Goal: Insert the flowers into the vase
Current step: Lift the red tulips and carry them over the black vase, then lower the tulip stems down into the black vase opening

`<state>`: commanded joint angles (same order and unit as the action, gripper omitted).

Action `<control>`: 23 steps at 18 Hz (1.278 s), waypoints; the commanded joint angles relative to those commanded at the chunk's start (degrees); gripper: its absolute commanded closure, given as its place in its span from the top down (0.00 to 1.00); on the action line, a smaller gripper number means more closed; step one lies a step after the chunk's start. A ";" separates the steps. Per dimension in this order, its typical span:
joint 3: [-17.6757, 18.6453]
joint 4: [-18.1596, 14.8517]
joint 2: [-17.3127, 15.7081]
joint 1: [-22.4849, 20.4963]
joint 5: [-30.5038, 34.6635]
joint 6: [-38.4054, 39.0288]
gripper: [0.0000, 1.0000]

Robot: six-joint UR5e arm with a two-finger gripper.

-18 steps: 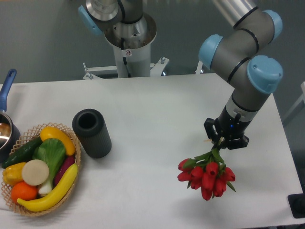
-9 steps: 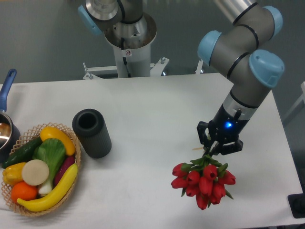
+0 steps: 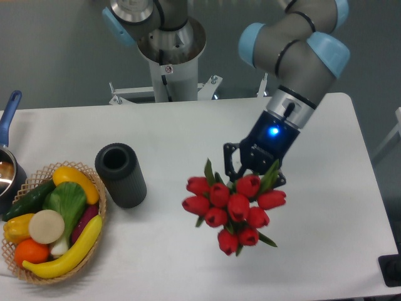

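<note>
Because the gripper [image 3: 252, 168] has its jaws clamped on the stems, the flowers [image 3: 233, 207] hang buds-forward above the table [image 3: 188, 135], well right of the upright vase [image 3: 120, 174], awaiting transfer.

Setting: a robotics lab or test cell, not a home.
Arm: an industrial robot arm [image 3: 294, 50], grey with blue joint caps, on a metal pedestal [image 3: 169, 63].
Table: a plain white table [image 3: 188, 132] against a bare grey floor.
Props: a wicker basket [image 3: 94, 188] of plastic-looking vegetables; a blue-handled pot [image 3: 7, 157] at the edge.
</note>
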<state>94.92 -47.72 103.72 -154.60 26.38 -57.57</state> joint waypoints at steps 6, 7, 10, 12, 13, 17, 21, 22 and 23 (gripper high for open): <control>2.28 0.17 -4.75 0.97 -8.62 0.89 0.07; 3.07 0.18 -5.45 1.05 -8.72 0.71 0.07; 8.25 3.68 -7.82 2.90 -12.75 0.44 0.07; 10.45 4.83 -8.27 3.08 -16.61 -0.25 0.07; 11.33 5.01 -8.36 3.43 -17.33 -0.95 0.07; 15.37 5.01 -10.55 5.36 -17.60 -2.10 0.07; 18.19 5.01 -11.52 5.36 -17.60 -5.09 0.08; 18.37 5.01 -11.61 5.36 -17.51 -5.18 0.08; 18.46 5.01 -11.61 5.36 -17.51 -5.18 0.08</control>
<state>113.38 -42.71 92.11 -149.24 8.88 -62.75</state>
